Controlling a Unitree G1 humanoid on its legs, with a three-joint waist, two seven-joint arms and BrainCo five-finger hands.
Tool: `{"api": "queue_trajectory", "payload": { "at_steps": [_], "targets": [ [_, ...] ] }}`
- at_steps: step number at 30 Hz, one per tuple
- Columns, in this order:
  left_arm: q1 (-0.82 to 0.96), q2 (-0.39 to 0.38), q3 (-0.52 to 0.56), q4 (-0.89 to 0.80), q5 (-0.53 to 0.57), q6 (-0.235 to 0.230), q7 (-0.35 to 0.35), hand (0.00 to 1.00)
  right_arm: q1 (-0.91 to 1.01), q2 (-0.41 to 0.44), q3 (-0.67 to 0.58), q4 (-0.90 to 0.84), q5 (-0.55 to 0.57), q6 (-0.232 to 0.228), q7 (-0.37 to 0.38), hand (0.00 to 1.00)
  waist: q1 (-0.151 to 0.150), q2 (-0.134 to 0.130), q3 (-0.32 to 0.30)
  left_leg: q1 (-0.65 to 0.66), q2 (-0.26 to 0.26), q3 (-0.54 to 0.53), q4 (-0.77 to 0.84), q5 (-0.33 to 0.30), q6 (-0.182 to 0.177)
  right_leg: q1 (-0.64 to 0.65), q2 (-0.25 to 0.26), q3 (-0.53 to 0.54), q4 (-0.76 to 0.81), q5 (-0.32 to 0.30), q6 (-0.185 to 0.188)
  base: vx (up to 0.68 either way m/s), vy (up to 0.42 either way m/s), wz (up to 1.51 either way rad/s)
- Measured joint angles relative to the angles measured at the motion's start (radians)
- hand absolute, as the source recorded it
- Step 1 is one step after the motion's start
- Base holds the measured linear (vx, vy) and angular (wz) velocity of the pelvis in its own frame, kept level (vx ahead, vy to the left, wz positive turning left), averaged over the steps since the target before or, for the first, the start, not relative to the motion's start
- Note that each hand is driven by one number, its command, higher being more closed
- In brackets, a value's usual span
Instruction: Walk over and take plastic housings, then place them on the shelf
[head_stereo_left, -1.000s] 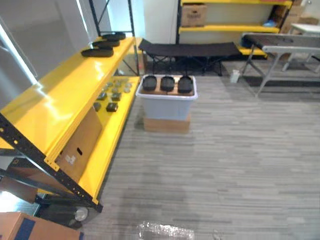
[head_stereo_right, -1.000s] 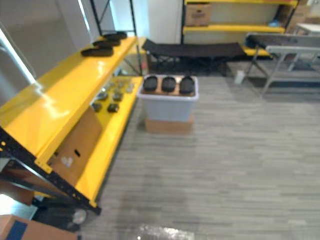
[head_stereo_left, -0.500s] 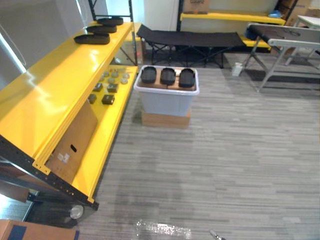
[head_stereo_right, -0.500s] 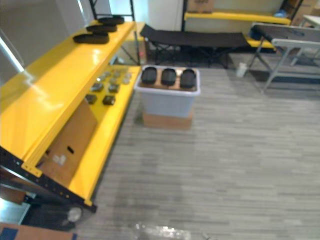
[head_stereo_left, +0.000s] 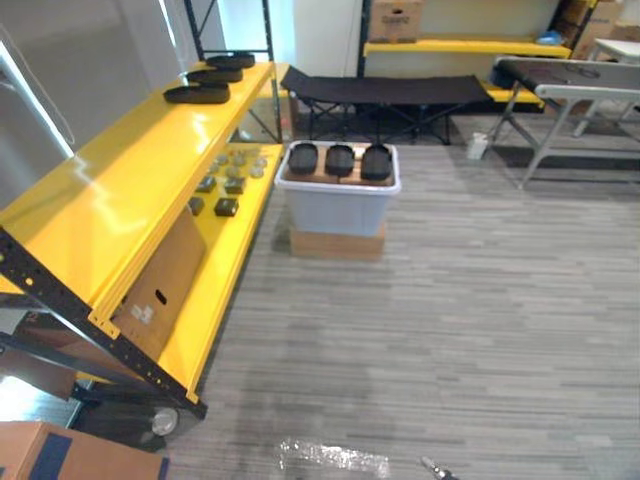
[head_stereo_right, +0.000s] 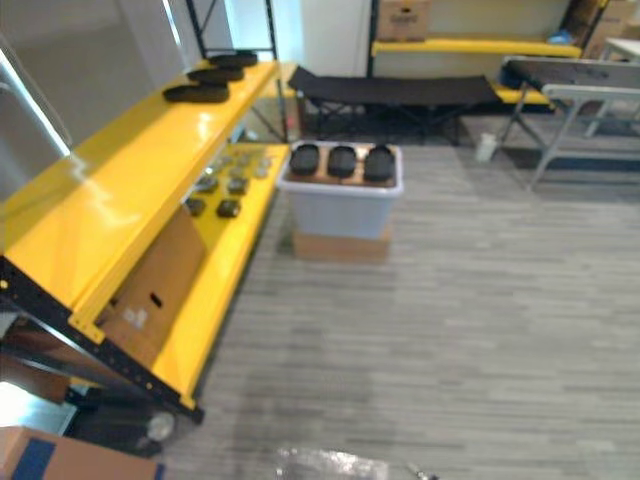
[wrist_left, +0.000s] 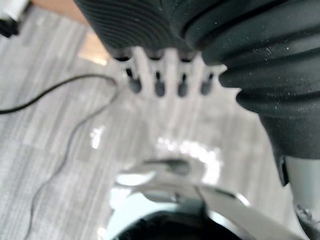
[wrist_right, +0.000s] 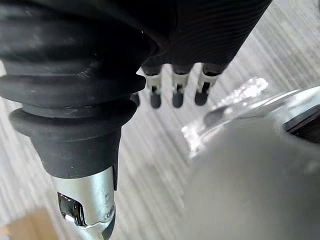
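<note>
Atop the grey bin (head_stereo_left: 338, 205) lie three black plastic housings (head_stereo_left: 339, 159).

Warehouse-like storeroom — yellow steel racking (head_stereo_left: 120, 190), cardboard box (head_stereo_left: 396, 18), grey plastic bin (head_stereo_left: 338, 210).

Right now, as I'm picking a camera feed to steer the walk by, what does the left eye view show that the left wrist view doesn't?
Left eye view: the yellow shelf with three black housings on its top level, and beside it a grey bin holding three more plastic housings. Left wrist view: the left hand, fingers relaxed and holding nothing. Both: the grey plank floor.
</note>
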Motion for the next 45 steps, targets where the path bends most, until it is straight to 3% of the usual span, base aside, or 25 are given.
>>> {"api": "queue_trajectory", "payload": {
  "at_steps": [1, 2, 4, 6, 9, 11, 14, 15, 16, 17, 19, 20, 21, 24, 26, 27, 28, 29, 32, 33, 35, 37, 39, 42, 45],
  "targets": [
    [-0.005, 0.000, 0.000, -0.004, 0.002, -0.001, 0.003, 0.00, 0.005, -0.002, -0.004, 0.002, 0.011, -0.003, 0.002, 0.00, 0.004, 0.000, 0.013, 0.004, -0.003, -0.006, 0.000, -0.009, 0.014, -0.039, -0.006, 0.022, 0.093, 0.009, -0.010, 0.05, 0.068, 0.22],
    [0.000, 0.000, 0.002, -0.004, 0.002, -0.003, 0.010, 0.00, 0.000, -0.001, 0.001, -0.004, 0.029, -0.014, 0.005, 0.00, -0.002, 0.009, 0.033, 0.010, 0.007, -0.014, 0.000, -0.014, 0.020, -0.124, -0.011, 0.046, 0.215, -0.017, -0.051, 0.08, 0.119, 0.16],
    [-0.016, 0.004, 0.006, -0.002, 0.003, 0.003, 0.014, 0.00, 0.013, 0.006, 0.000, -0.002, 0.038, -0.026, 0.009, 0.00, -0.010, 0.009, 0.046, 0.023, 0.030, -0.026, -0.003, -0.022, 0.019, -0.187, 0.017, 0.053, 0.204, -0.031, -0.075, 0.12, 0.135, 0.20],
    [-0.031, 0.011, 0.026, 0.015, 0.010, 0.008, 0.012, 0.00, 0.026, 0.018, -0.001, 0.003, 0.038, -0.023, 0.015, 0.00, -0.010, -0.006, 0.052, 0.045, 0.040, -0.024, -0.005, -0.043, -0.012, -0.233, 0.045, 0.049, 0.066, 0.014, -0.078, 0.19, 0.089, 0.01],
    [-0.038, 0.004, 0.051, 0.016, 0.008, 0.008, 0.004, 0.00, 0.044, 0.025, -0.031, 0.008, 0.021, -0.002, 0.026, 0.00, -0.030, 0.001, 0.057, 0.096, 0.041, -0.014, -0.001, -0.060, -0.037, -0.245, 0.068, 0.047, -0.083, 0.115, -0.086, 0.34, 0.071, -0.01],
    [-0.050, 0.001, 0.062, 0.012, -0.006, 0.005, 0.001, 0.00, 0.071, 0.031, -0.051, 0.008, -0.009, 0.010, 0.028, 0.00, -0.030, 0.007, 0.058, 0.134, 0.043, 0.000, 0.002, -0.086, -0.071, -0.246, 0.083, 0.048, -0.089, 0.151, -0.107, 0.31, 0.035, 0.04],
    [-0.083, -0.004, 0.095, -0.004, -0.051, -0.012, 0.010, 0.00, 0.097, 0.051, -0.065, 0.010, -0.015, 0.041, 0.039, 0.00, -0.039, 0.015, 0.055, 0.144, 0.063, -0.032, 0.074, -0.191, -0.110, -0.264, 0.104, 0.046, -0.001, 0.138, -0.134, 0.39, -0.056, 0.25],
    [-0.069, -0.021, 0.121, -0.024, -0.079, -0.016, 0.022, 0.00, 0.100, 0.042, -0.068, 0.010, -0.024, 0.057, 0.048, 0.00, -0.049, 0.032, 0.048, 0.141, 0.097, -0.029, 0.141, -0.243, -0.176, -0.256, 0.134, 0.040, 0.031, 0.120, -0.162, 0.50, -0.144, 0.16],
    [-0.047, -0.024, 0.151, -0.034, -0.121, -0.017, 0.024, 0.00, 0.104, 0.036, -0.065, 0.009, -0.054, 0.066, 0.052, 0.00, -0.050, 0.028, 0.038, 0.080, 0.127, -0.026, 0.328, -0.258, -0.200, -0.220, 0.160, 0.038, 0.017, 0.120, -0.183, 0.51, -0.189, 0.11],
    [-0.045, -0.024, 0.163, -0.041, -0.132, -0.018, 0.025, 0.00, 0.105, 0.036, -0.062, 0.011, -0.066, 0.071, 0.050, 0.00, -0.049, 0.023, 0.032, 0.030, 0.143, -0.024, 0.455, -0.258, -0.200, -0.196, 0.162, 0.040, -0.012, 0.128, -0.192, 0.50, -0.232, 0.16],
    [-0.037, -0.067, 0.168, -0.046, -0.161, -0.033, 0.042, 0.00, 0.107, -0.044, -0.020, 0.010, -0.108, 0.069, 0.070, 0.00, -0.041, 0.105, 0.029, -0.151, 0.312, 0.012, 0.935, -0.182, -0.157, -0.082, 0.242, 0.035, -0.097, 0.145, -0.230, 0.48, -0.172, 0.07],
    [-0.038, -0.074, 0.168, -0.046, -0.170, -0.042, 0.045, 0.00, 0.097, -0.059, -0.020, 0.012, -0.126, 0.063, 0.057, 0.00, -0.035, 0.130, 0.032, -0.182, 0.334, 0.017, 1.004, -0.198, -0.143, -0.048, 0.251, 0.035, -0.110, 0.148, -0.226, 0.53, -0.075, -0.09],
    [-0.047, -0.081, 0.167, -0.045, -0.180, -0.052, 0.057, 0.00, 0.066, -0.078, -0.021, 0.022, -0.146, 0.049, 0.044, 0.00, -0.027, 0.127, 0.054, -0.226, 0.325, 0.005, 1.033, -0.235, -0.128, 0.020, 0.245, 0.042, -0.138, 0.143, -0.233, 0.42, -0.049, -0.12],
    [-0.045, -0.089, 0.164, -0.058, -0.189, -0.059, 0.079, 0.00, -0.033, -0.079, -0.022, 0.022, -0.158, 0.006, 0.042, 0.00, 0.014, 0.113, 0.062, -0.316, 0.214, -0.001, 0.805, -0.249, -0.135, 0.122, 0.184, 0.079, -0.205, 0.133, -0.232, 0.45, -0.008, -0.38],
    [-0.036, -0.094, 0.157, -0.060, -0.138, -0.061, 0.080, 0.00, -0.104, -0.082, -0.017, -0.009, -0.129, -0.035, 0.027, 0.00, 0.035, 0.128, 0.069, -0.392, 0.146, -0.050, 0.540, -0.181, -0.151, 0.156, 0.156, 0.096, -0.216, 0.081, -0.206, 0.33, 0.123, -0.32],
    [-0.016, -0.107, 0.158, -0.062, -0.109, -0.065, 0.081, 0.00, -0.130, -0.082, 0.002, -0.026, -0.093, -0.050, 0.020, 0.00, 0.050, 0.144, 0.073, -0.407, 0.139, -0.098, 0.392, -0.122, -0.174, 0.167, 0.163, 0.113, -0.206, 0.041, -0.184, 0.29, 0.182, -0.27],
    [-0.008, -0.112, 0.158, -0.059, -0.105, -0.065, 0.080, 0.00, -0.138, -0.082, 0.018, -0.031, -0.075, -0.054, 0.019, 0.00, 0.060, 0.147, 0.073, -0.409, 0.146, -0.106, 0.379, -0.071, -0.174, 0.175, 0.168, 0.134, -0.196, 0.022, -0.175, 0.27, 0.173, -0.54],
    [0.021, -0.115, 0.162, -0.051, -0.094, -0.064, 0.077, 0.00, -0.146, -0.078, 0.045, -0.040, -0.061, -0.055, 0.016, 0.00, 0.078, 0.138, 0.069, -0.395, 0.143, -0.104, 0.389, -0.019, -0.151, 0.187, 0.166, 0.163, -0.179, -0.008, -0.180, 0.41, 0.244, -0.65],
    [0.049, -0.088, 0.164, -0.043, -0.046, -0.059, 0.075, 0.00, -0.170, -0.062, 0.070, -0.066, -0.039, -0.055, -0.003, 0.00, 0.094, 0.060, 0.069, -0.395, 0.094, -0.079, 0.447, -0.057, -0.079, 0.174, 0.121, 0.218, -0.104, -0.083, -0.221, 0.47, 0.206, -0.35],
    [0.040, -0.079, 0.163, -0.037, -0.014, -0.060, 0.081, 0.00, -0.183, -0.062, 0.071, -0.056, -0.039, -0.055, -0.001, 0.00, 0.097, 0.042, 0.074, -0.359, 0.083, -0.065, 0.433, -0.072, -0.045, 0.103, 0.097, 0.212, 0.070, -0.073, -0.159, 0.41, 0.156, -0.30],
    [0.039, -0.069, 0.156, -0.033, -0.001, -0.074, 0.084, 0.00, -0.183, -0.052, 0.072, -0.032, -0.045, -0.055, 0.021, 0.00, 0.100, 0.035, 0.082, -0.263, 0.083, -0.031, 0.391, -0.070, -0.013, 0.069, 0.058, 0.173, 0.223, -0.087, -0.132, 0.43, 0.168, -0.38],
    [0.012, -0.057, 0.133, -0.046, -0.015, -0.114, 0.079, 0.00, -0.166, -0.045, 0.104, -0.012, -0.081, -0.055, 0.034, 0.00, 0.091, 0.048, 0.085, -0.141, 0.090, -0.019, 0.333, -0.075, -0.015, 0.061, 0.042, 0.066, 0.194, -0.122, -0.140, 0.40, 0.074, -0.25],
    [-0.049, -0.052, 0.105, -0.061, -0.037, -0.140, 0.076, 0.00, -0.170, -0.043, 0.110, -0.013, -0.079, -0.043, 0.026, 0.00, 0.086, 0.068, 0.084, -0.114, 0.114, -0.024, 0.302, -0.088, -0.037, -0.001, 0.065, 0.043, 0.097, -0.118, -0.134, 0.26, -0.025, -0.14],
    [-0.135, -0.047, 0.098, -0.064, -0.090, -0.170, 0.071, 0.00, -0.160, -0.040, 0.084, 0.007, -0.080, -0.017, 0.023, 0.00, 0.079, 0.089, 0.090, -0.086, 0.163, -0.029, 0.279, -0.130, -0.072, -0.129, 0.067, 0.049, -0.064, -0.020, -0.077, 0.19, -0.059, -0.19],
    [-0.136, -0.061, 0.140, -0.064, -0.137, -0.174, 0.071, 0.00, -0.137, -0.040, 0.020, -0.020, -0.166, -0.012, 0.029, 0.00, 0.053, 0.080, 0.084, -0.059, 0.212, -0.050, 0.350, -0.210, -0.126, -0.166, 0.056, 0.042, -0.111, 0.079, -0.100, 0.26, -0.204, 0.10]
  ]
}}
